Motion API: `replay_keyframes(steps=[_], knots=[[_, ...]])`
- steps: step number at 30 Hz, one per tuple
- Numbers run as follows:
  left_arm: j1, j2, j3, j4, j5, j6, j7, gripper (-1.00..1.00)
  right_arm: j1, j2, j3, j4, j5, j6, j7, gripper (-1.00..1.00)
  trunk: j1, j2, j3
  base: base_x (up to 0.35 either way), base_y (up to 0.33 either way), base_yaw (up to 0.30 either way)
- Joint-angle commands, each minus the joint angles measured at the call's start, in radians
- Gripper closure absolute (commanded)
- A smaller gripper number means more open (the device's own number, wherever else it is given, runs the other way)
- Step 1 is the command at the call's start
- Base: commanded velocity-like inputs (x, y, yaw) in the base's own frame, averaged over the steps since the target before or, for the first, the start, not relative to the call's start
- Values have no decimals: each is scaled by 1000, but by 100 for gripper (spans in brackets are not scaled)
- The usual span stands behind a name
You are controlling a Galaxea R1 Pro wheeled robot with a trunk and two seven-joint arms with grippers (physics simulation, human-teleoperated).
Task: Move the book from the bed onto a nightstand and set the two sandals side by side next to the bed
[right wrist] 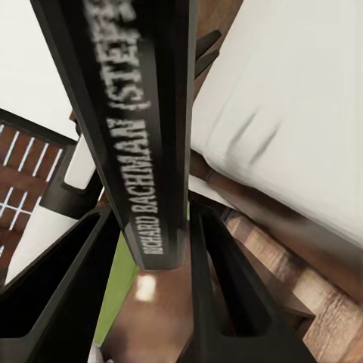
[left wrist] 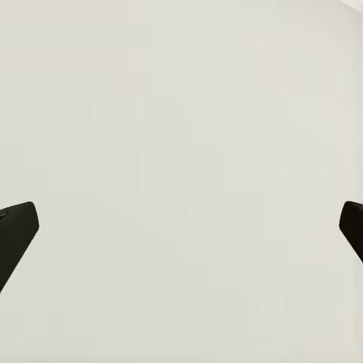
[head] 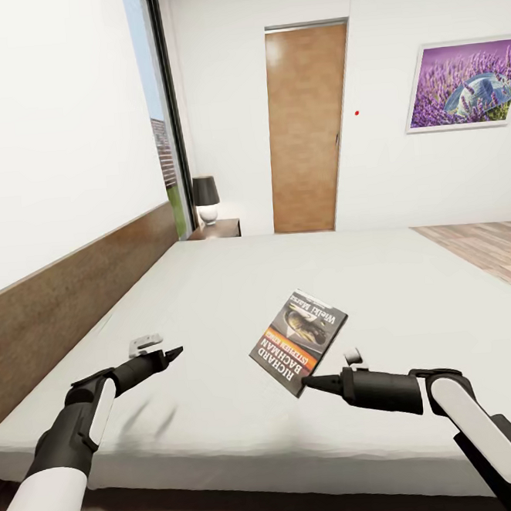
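Over the bed: large pale grey-white mattress bed point(head: 212, 290) with dark wooden headboard
Right hand point(head: 309, 383): clamped on thin dark orange-banded paperback book point(head: 299, 340), lifted, tilted
Left hand point(head: 173, 352): fingers spread, empty, above mattress

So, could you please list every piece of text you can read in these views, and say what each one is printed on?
"RICHARD BACHMAN": front cover of the book, white letters, in the head view.
"STEPHEN KING": cover's orange band, small, only just legible.
"RICHARD BACHMAN (STEP…": book's spine, between the right pincer fingers; the rest is cut off.
Title at the cover's far end: "Wielki Marsz", small but legible.
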Motion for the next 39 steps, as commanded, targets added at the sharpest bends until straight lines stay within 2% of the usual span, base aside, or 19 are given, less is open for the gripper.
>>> replay_keyframes(steps=[1,39], knots=[[-1,0,2,0,6,8,-2,-100,-1,0,0,0,9,1,10,100,0,0,-1,0,0,0],[-1,0,2,-8,8,10,-2,-100,1,6,-6,1,8,1,7,100,0,0,-1,0,0,0]])
